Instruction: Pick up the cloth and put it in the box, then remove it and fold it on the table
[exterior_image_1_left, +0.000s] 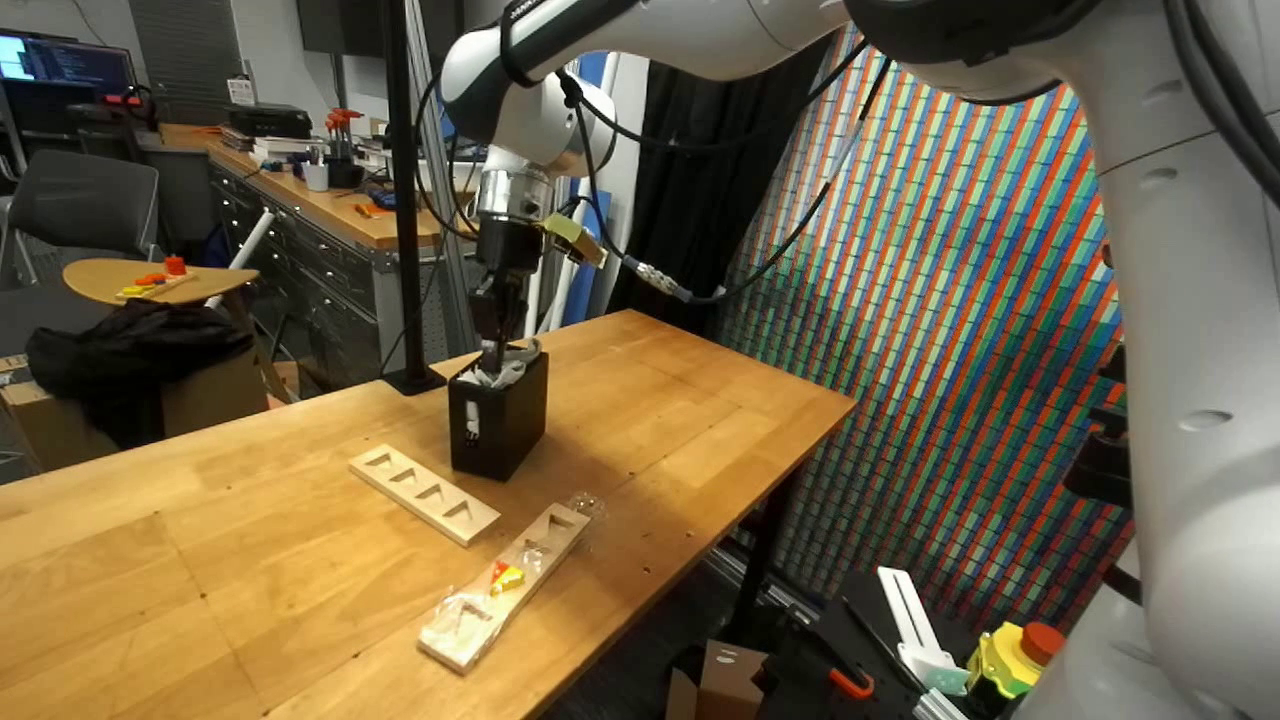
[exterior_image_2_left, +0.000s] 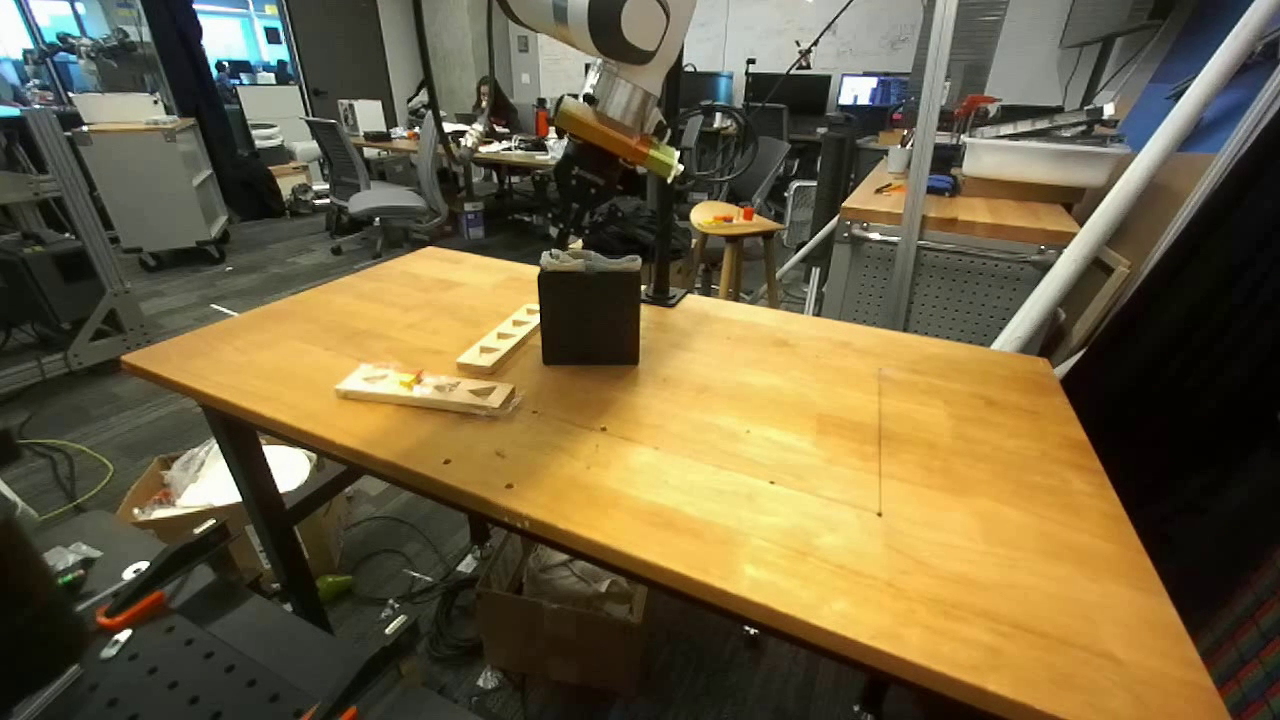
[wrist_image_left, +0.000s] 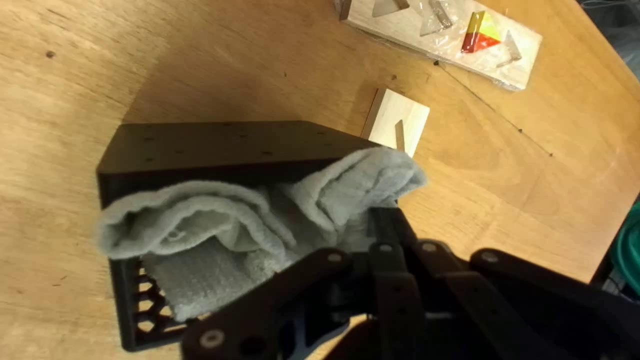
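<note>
— In an exterior view, contents?
— Table (exterior_image_1_left: 640, 400), light-brown butcher block. Box (exterior_image_1_left: 510, 425), black, upright on top. Cloth (exterior_image_1_left: 512, 368), off-white, inside the box, bunched at the mouth. Gripper (exterior_image_1_left: 492, 365), dark, pointing down, tips at the cloth. Slotted board (exterior_image_1_left: 425, 495) and film-wrapped board (exterior_image_1_left: 500, 600), both wooden, flat, near the box, apart.
— In an exterior view, surroundings?
— Cloth just above the box rim. Stool (exterior_image_2_left: 765, 226) and workbench (exterior_image_2_left: 980, 215) beyond the table; carton (exterior_image_2_left: 555, 635) underneath.
— Wrist view, details?
— Cloth in loose folds across the box opening. Red-and-yellow piece (wrist_image_left: 481, 33) on the film-wrapped board. Fingers (wrist_image_left: 386, 222) close-set at the cloth; fully pressed together, or pinching it: cannot tell.
</note>
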